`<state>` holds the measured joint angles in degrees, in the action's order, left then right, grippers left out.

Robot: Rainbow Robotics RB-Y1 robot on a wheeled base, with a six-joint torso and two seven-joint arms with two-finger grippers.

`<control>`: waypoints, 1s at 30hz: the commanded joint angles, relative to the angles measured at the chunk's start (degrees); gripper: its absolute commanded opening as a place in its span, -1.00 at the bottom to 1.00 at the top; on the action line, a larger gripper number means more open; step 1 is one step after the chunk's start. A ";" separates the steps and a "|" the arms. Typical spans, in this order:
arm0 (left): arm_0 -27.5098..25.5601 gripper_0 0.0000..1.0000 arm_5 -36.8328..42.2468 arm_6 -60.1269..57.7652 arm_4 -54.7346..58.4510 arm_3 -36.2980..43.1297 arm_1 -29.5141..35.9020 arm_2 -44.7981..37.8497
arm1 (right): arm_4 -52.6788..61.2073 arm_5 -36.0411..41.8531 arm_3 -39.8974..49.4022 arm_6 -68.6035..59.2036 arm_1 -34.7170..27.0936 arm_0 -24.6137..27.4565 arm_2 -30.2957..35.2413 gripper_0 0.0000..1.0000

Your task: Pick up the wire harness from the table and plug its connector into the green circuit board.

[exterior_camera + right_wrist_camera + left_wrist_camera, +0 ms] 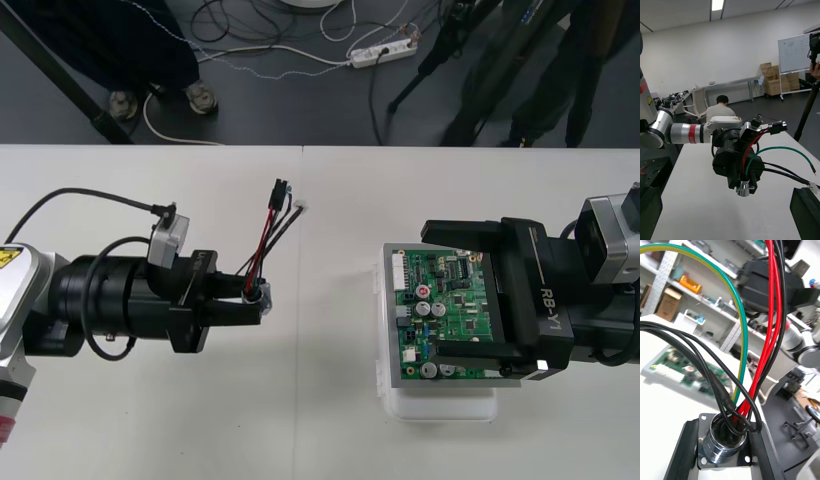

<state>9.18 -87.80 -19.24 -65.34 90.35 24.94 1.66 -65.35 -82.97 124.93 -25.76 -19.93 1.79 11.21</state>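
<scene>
From above: left gripper (250, 305) closed on the round metal socket (259, 296) of the wire harness (267, 236), seemingly lifted off the table (150, 420), left of the middle and well apart from the green circuit board (450, 300). Thin wires (262, 256) fanning out from the grip toward the far edge, with the small black plug (278, 187) free at their end, not in the board. Over the board, right gripper (432, 292) open, one finger along each side, above the white base (440, 408). From the right wrist: left gripper (733, 165) facing the camera, socket (743, 188) pinched at its tip, red, black and green wires arching up and sideways, plug (778, 126) in the air beside the camera on top of that gripper. From the left wrist: flange of the socket (724, 444) clamped between the two black fingers (687, 450), wires (769, 333) rising out of it in loose loops, board (681, 369) lying beyond on the table. Probably very light to carry. Socket hard and smooth, so a firm but perhaps slippery hold. Wires soft and springy, so likely little control of the plug from this far end. Better, perhaps, to take the harness just behind the plug with the open right gripper before pushing in. Small plug likely fragile if pressed in crooked.
</scene>
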 commanded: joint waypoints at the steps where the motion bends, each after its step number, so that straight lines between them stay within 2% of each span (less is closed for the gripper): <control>1: -3.47 -1.00 -2.20 -7.47 2.85 5.53 -0.77 3.35 | 1.10 -0.53 0.58 -4.13 0.16 0.67 1.44 1.00; 11: -4.53 -1.00 -2.20 -15.47 5.31 7.73 -0.77 9.06 | 1.10 -0.53 0.66 -4.92 -0.19 0.67 1.80 1.00; 30: -3.38 -1.00 -2.20 -19.25 11.37 9.23 -0.77 18.11 | 1.63 -0.62 0.31 -5.89 -4.15 -1.26 2.59 1.00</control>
<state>5.57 -87.80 -36.65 -56.37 97.28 24.94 18.04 -65.05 -83.18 124.92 -28.84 -21.41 1.72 12.17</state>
